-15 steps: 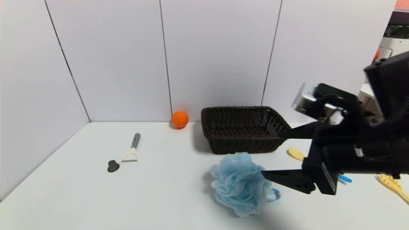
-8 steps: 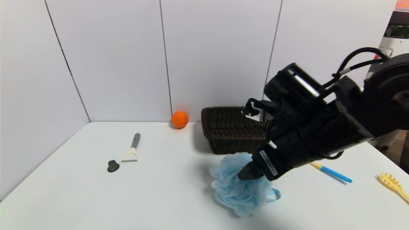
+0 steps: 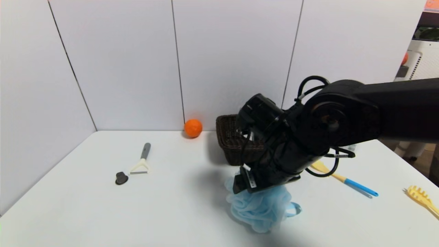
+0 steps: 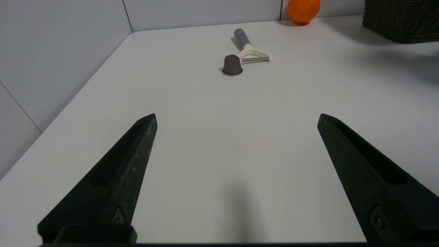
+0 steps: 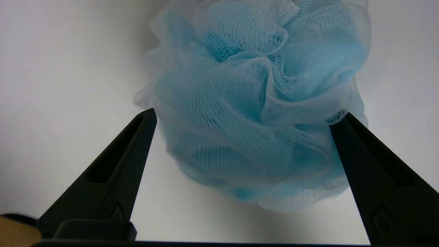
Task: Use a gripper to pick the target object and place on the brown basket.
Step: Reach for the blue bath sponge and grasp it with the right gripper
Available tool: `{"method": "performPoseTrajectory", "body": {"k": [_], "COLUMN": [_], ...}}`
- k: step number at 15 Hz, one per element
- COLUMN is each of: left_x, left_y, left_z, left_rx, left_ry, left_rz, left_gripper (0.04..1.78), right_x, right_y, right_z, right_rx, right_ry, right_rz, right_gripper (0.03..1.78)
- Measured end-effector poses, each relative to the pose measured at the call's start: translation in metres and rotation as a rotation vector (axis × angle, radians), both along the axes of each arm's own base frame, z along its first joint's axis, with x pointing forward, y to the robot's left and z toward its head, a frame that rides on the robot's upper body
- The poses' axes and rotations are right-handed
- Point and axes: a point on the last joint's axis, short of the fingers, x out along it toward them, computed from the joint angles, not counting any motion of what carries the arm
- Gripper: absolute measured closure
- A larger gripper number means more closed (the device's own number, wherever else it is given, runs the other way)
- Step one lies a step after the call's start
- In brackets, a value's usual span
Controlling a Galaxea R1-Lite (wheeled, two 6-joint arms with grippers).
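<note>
Pouf [image 3: 260, 209] is lying on the table [image 3: 171, 212] just before the basket [image 3: 230, 144]; right gripper [image 5: 247, 118] is straddling it with jaws spread wide; left gripper [image 4: 236, 118] is hanging released over bare table.

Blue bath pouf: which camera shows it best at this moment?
The right wrist view: the blue bath pouf fills the frame, sitting between the open right gripper fingers. The head view shows only its lower half beneath the right arm. The left wrist view shows none of it, only the open left gripper over the table.
</note>
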Motion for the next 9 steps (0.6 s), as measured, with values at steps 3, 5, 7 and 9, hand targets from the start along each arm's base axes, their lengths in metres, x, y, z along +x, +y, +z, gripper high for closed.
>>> {"method": "performPoseTrajectory", "body": {"k": [3,5,7,9], "left_x": [0.0,0.0,0.0,0.0], "left_y": [0.0,0.0,0.0,0.0], "left_z": [0.0,0.0,0.0,0.0], "left_rx": [0.0,0.0,0.0,0.0], "left_ry": [0.0,0.0,0.0,0.0], "left_rz": [0.0,0.0,0.0,0.0], "left_gripper": [0.13,0.13,0.13,0.13], "right_x": [0.007,0.01,0.012,0.013], "right_y": [0.006,0.008,0.009,0.01], "right_z": [-0.02,-0.033,-0.044,-0.053], "right_rx": [-0.037,-0.062,-0.094,-0.123], "right_ry": [0.042,0.067,0.079,0.089], "right_rz": [-0.025,-0.032,-0.035,-0.038], "right_gripper": [0.11,0.11,0.22,0.54]}}
